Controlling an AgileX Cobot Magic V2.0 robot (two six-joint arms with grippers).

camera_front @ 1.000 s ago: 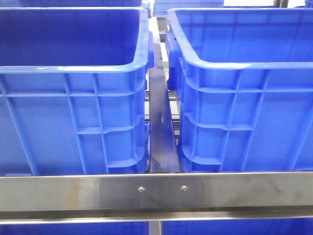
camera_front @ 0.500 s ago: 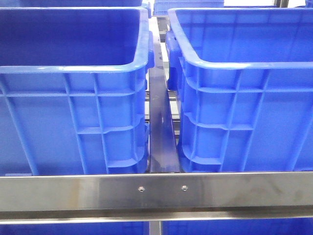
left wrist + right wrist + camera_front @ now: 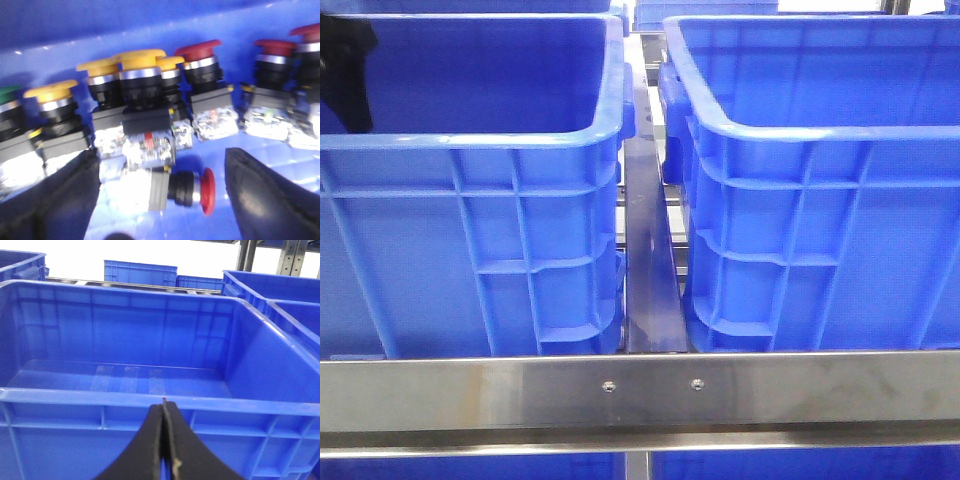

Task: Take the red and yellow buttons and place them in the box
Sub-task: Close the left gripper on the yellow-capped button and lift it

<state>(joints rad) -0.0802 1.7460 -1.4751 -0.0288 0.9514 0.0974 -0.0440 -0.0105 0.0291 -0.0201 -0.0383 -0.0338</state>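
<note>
My left gripper [image 3: 160,200] is spread wide inside the left crate [image 3: 470,150], its dark fingers [image 3: 265,195] standing to either side of a red button [image 3: 207,191] that lies on its side on the blue floor, cap pointing toward the finger at the right of the wrist view; neither finger touches it. Just beyond it stands a crowded row of upright buttons on their switch blocks: a yellow button [image 3: 140,61] in the middle with more yellow caps beside it, a green one [image 3: 7,93] at one end, more red caps [image 3: 197,50] toward the other. My right gripper [image 3: 164,440] is closed, pads pressed together with nothing between them, hanging before the near rim of the box [image 3: 125,405], whose floor is bare. In the front view a rail [image 3: 640,390] crosses nearest, the two crates stand side by side behind it, and my left arm [image 3: 345,70] shows dark at the left crate's far corner.
</note>
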